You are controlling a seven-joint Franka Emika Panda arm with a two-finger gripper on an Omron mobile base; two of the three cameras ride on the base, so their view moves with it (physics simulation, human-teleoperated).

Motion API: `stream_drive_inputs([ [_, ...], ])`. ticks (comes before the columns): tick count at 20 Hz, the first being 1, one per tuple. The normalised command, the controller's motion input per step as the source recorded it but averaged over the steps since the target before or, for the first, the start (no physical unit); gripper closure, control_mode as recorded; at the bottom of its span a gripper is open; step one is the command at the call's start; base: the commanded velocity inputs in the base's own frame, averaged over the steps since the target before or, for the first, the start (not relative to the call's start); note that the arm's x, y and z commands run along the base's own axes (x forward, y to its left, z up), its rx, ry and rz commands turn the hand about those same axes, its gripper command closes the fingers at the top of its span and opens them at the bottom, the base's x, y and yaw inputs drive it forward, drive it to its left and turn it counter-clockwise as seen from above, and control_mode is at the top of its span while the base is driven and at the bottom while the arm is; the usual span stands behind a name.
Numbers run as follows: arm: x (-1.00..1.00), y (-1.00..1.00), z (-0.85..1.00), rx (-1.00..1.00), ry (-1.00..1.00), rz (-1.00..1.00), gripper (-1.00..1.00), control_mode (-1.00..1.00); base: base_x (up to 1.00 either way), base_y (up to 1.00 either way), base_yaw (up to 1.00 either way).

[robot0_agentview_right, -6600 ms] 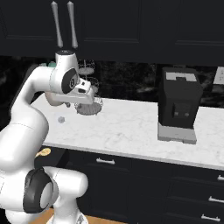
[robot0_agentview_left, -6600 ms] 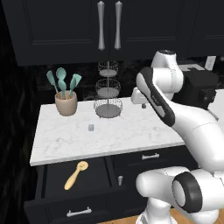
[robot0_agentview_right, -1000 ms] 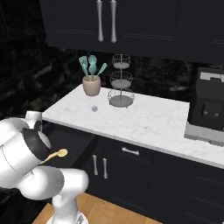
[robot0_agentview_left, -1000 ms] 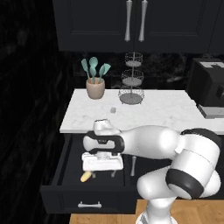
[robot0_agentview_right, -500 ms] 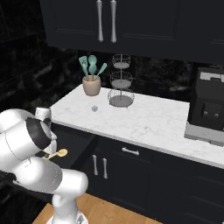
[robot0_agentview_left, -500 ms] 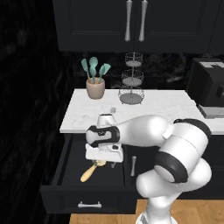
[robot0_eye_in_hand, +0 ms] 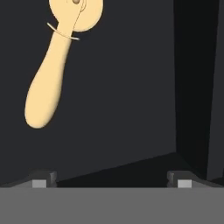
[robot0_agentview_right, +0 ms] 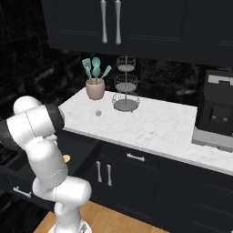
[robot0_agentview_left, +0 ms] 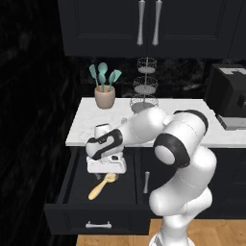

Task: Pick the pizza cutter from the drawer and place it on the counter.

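Gripper [robot0_eye_in_hand: 109, 179] spread wide, fingertips [robot0_eye_in_hand: 43, 178] well apart and empty, hovering inside the open drawer [robot0_agentview_left: 72, 218] above its dark floor. Pizza cutter [robot0_agentview_left: 102, 186] lying flat on that floor, just below the white hand, disc end toward the counter, handle angled toward the near left; seen from the hand, clear of both fingertips and untouched. Drawer pulled out beneath the left end of the marble counter [robot0_agentview_left: 202, 137]. On the counter's far side: beige pot [robot0_agentview_left: 104, 97] of teal utensils, wire tiered stand [robot0_agentview_left: 144, 91] just right of it, black coffee machine [robot0_agentview_left: 230, 96] at far right.
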Motion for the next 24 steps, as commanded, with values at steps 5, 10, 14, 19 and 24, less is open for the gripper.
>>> stream_drive_inputs([
  [5,0.22,0.18,-0.36,-0.09,0.00,0.00,-1.00,-1.00,0.00,0.00,0.00],
  [10,0.22,0.00,-0.44,-0.04,0.00,0.00,-1.00,-1.00,0.00,0.00,0.00],
  [14,0.18,0.00,-0.39,-0.01,0.00,0.00,-1.00,-1.00,0.00,0.00,0.00],
  [19,0.11,0.00,-0.36,0.00,-0.01,0.00,-1.00,-1.00,0.00,0.00,0.00],
  [24,0.10,0.00,-0.41,0.00,-0.04,0.00,-1.00,-1.00,0.00,0.00,0.00],
])
